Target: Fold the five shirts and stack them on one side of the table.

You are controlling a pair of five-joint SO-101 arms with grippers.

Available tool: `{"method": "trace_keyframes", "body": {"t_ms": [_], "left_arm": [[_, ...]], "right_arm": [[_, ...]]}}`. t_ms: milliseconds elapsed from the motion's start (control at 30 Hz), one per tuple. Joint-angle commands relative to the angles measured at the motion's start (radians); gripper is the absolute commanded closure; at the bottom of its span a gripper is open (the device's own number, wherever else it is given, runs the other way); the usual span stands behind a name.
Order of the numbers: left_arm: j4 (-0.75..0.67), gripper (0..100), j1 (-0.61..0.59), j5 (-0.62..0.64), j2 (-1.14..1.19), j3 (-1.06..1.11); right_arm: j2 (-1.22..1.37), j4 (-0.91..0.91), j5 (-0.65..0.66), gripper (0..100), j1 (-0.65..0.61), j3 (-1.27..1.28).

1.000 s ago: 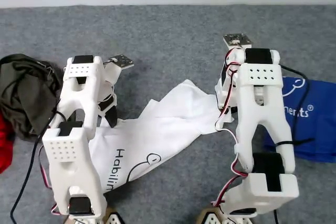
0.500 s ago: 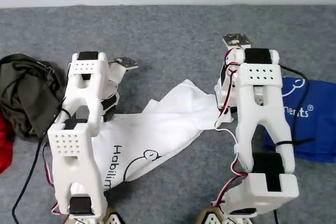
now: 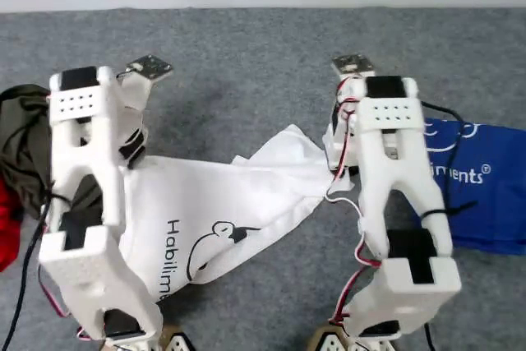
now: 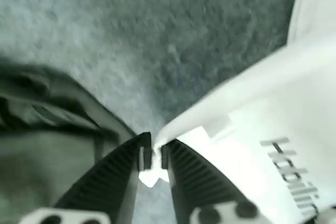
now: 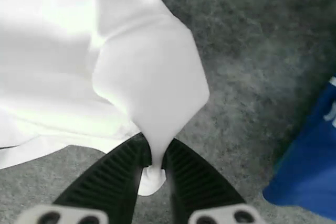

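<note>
- The white shirt (image 3: pixel 218 203) lies crumpled across the middle of the grey tabletop (image 3: pixel 263 47), between the two arms, with its printed side up.
- The left gripper (image 4: pixel 152 151) is closed on a thin edge of the white shirt. Only a small tab of cloth shows between its jaws.
- The right gripper (image 5: pixel 153 155) is clamped on a pinched fold at the shirt's other end, and the cloth rises from it in a peak.
- Both holds look shallow. If the arms pull apart too hard or unevenly, I expect one corner to slip out and the shirt to fall back in a heap.
- The cloth between the grippers is wrinkled and twisted rather than flat, so a fold made now would likely come out crooked.
- A dark olive shirt (image 3: pixel 20 145) sits just beside the left gripper, with a red shirt (image 3: pixel 6 236) at the table's edge. A sideways move there could snag or drag that pile.
- A blue shirt (image 3: pixel 485 203) lies close by the right arm, and a swing that way could rumple it.
</note>
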Motion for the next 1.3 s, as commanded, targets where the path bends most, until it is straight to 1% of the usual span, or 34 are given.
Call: {"method": "trace_keyframes", "body": {"t_ms": [0,67,133,267,333,500,700,800,1000,1133,1267], "left_arm": [[0.025,99,-0.017,0.003,-0.121,0.053],[0.025,99,-0.031,0.003,-0.152,0.077],[0.025,99,-0.046,0.003,-0.186,0.084],[0.025,99,-0.078,0.003,-0.23,0.084],[0.025,99,-0.092,0.003,-0.236,0.084],[0.002,99,-0.13,0.003,-0.236,0.084],[-0.06,99,-0.126,0.003,-0.235,0.125],[-0.077,99,-0.127,0.003,-0.235,0.145],[-0.081,99,-0.129,0.003,-0.235,0.16],[-0.081,99,-0.13,0.003,-0.235,0.16],[-0.081,99,-0.13,0.003,-0.235,0.16]], "right_arm": [[0.033,-0.025,0.005,99.0,-0.007,-0.015],[0.056,-0.013,0.005,98.8,-0.004,-0.015],[0.064,0.021,0.006,95.5,0.001,-0.015],[0.064,0.133,0.003,79.1,-0.002,-0.015],[0.064,0.16,-0.002,74.2,-0.004,-0.015],[0.076,0.145,-0.025,74.5,-0.013,-0.04],[0.076,0.124,-0.028,74.5,-0.124,-0.043],[0.085,0.111,-0.072,74.5,-0.162,-0.043],[0.211,0.097,-0.089,74.6,-0.236,-0.048],[0.28,0.03,-0.089,74.6,-0.26,-0.048],[0.348,-0.051,-0.087,74.6,-0.255,-0.048]]}}
